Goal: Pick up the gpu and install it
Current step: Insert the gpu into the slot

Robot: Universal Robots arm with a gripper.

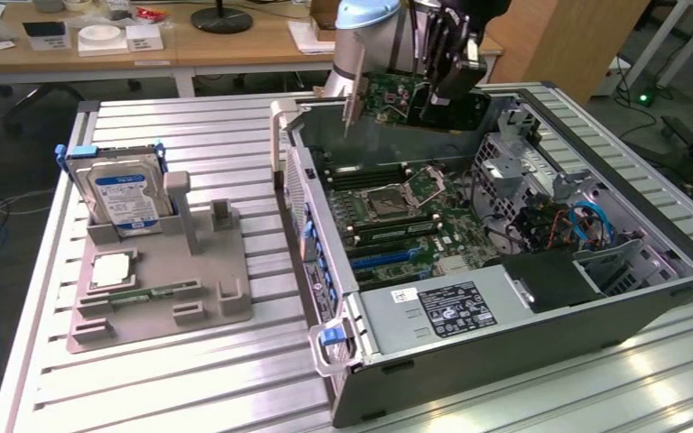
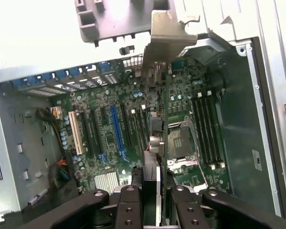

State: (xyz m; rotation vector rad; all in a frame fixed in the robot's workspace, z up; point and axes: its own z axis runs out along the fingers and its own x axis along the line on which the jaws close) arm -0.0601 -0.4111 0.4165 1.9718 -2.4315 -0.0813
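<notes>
My gripper (image 1: 453, 83) is shut on the gpu (image 1: 392, 96), a greenish-brown circuit board with a silver end bracket (image 1: 352, 108). It hangs upright above the far end of the open computer case (image 1: 635, 316), clear of the motherboard (image 1: 425, 221). In the wrist view the gripper (image 2: 152, 193) clamps the card edge-on, and the gpu (image 2: 154, 129) runs away from the fingers (image 2: 128, 200) to its bracket (image 2: 168, 33). Below lie the motherboard's expansion slots, among them a long blue slot (image 2: 117, 129) and a white slot (image 2: 75, 133). The CPU socket (image 2: 182, 138) sits beside the card's line.
On the exterior view's left, a grey fixture tray (image 1: 142, 311) stands on the slatted table. It holds an upright silver hard drive with a blue label (image 1: 126, 198), a CPU chip (image 1: 109, 271) and a memory stick (image 1: 154, 293). Inside the case are a silver-grey power supply (image 1: 449, 311) and cables (image 1: 576, 225).
</notes>
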